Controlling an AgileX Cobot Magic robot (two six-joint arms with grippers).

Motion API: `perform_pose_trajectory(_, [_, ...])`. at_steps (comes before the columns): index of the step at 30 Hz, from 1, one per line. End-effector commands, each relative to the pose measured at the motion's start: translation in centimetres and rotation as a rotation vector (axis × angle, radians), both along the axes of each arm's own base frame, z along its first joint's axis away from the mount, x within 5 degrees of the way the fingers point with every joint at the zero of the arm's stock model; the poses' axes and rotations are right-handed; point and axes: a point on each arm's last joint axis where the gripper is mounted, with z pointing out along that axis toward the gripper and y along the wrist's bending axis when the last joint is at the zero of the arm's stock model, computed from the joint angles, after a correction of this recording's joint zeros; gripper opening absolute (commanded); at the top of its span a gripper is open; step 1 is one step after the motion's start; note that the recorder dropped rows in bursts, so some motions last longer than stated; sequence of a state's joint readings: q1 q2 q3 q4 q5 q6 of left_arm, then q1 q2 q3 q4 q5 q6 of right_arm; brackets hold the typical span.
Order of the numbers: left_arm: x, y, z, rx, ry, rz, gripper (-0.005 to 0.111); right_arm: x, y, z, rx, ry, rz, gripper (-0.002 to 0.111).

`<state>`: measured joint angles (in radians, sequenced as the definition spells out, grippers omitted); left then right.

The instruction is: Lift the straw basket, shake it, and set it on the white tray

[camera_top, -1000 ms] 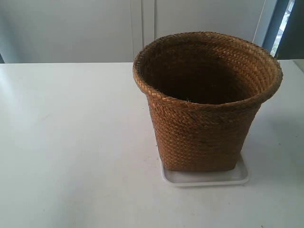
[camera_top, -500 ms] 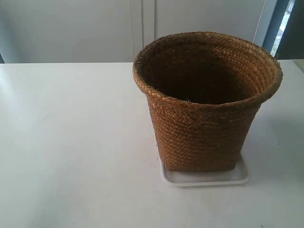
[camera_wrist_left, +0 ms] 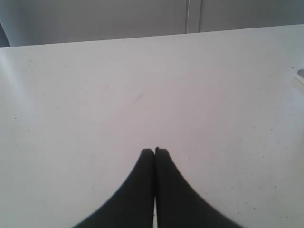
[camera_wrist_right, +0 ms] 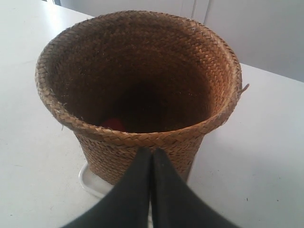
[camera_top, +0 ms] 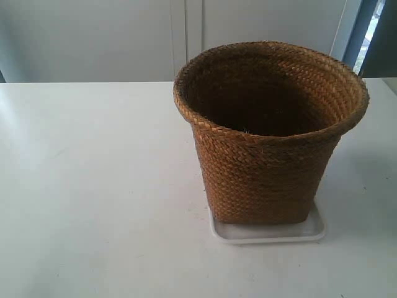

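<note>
In the left wrist view, the left gripper (camera_wrist_left: pixel 155 151) has its two black, tapering fingers pressed together tip to tip. They pinch nothing and hang over the bare white table (camera_wrist_left: pixel 142 95), whose matte top has a few tiny dark specks.

In the right wrist view, the right gripper (camera_wrist_right: pixel 151 151) is likewise pressed together and empty, with its tips in the air, overlapping the straw basket (camera_wrist_right: pixel 137 80) in the picture just under the rim. That view does not show whether the tips touch the weave.

In the exterior view, the nearest thing is the white tray (camera_top: pixel 313 231), a glossy, flat rectangle with rounded corners and a low raised lip. It lies on the table (camera_top: pixel 93 186) towards the view's right. The straw basket (camera_top: pixel 260 180) stands upright on the tray, base down, with its long axis vertical and its mouth opening straight up. Its base fills nearly the whole tray and leaves only a thin white margin at the front and sides.

The basket is made of brown braided straw in tight diagonal plaits. Its walls taper from a narrow base up to a wide, flared, rolled rim that overhangs the tray. The inside is dark, and the right wrist view shows a small red thing (camera_wrist_right: pixel 113 124) low inside it, too dim to name.

Beyond the table's far edge are pale grey panels (camera_top: pixel 93 37) with a vertical seam and a bright window strip (camera_top: pixel 372 31).
</note>
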<state>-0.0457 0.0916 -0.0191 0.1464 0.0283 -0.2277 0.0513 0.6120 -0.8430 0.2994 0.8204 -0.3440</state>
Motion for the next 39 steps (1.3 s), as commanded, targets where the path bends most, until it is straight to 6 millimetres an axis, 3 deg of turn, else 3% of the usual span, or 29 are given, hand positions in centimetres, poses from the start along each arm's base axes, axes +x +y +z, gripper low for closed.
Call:
perform_pose_trajectory(1, [-0.4, 0.0, -0.7, -0.01, 0.001, 0.007, 0.0, -0.1, 0.0, -0.1, -0.007, -0.004, 0.004, 0.0])
perform_pose_trajectory(11, [-1.1, 0.2, -2.1, -0.003, 0.161, 0.021, 0.0, -0.1, 0.0, -0.1, -0.007, -0.004, 0.004, 0.0])
perform_pose_trajectory(39, [-1.1, 0.2, -2.1, 0.003, 0.159, 0.021, 0.0, -0.1, 0.0, -0.1, -0.007, -0.004, 0.004, 0.0])
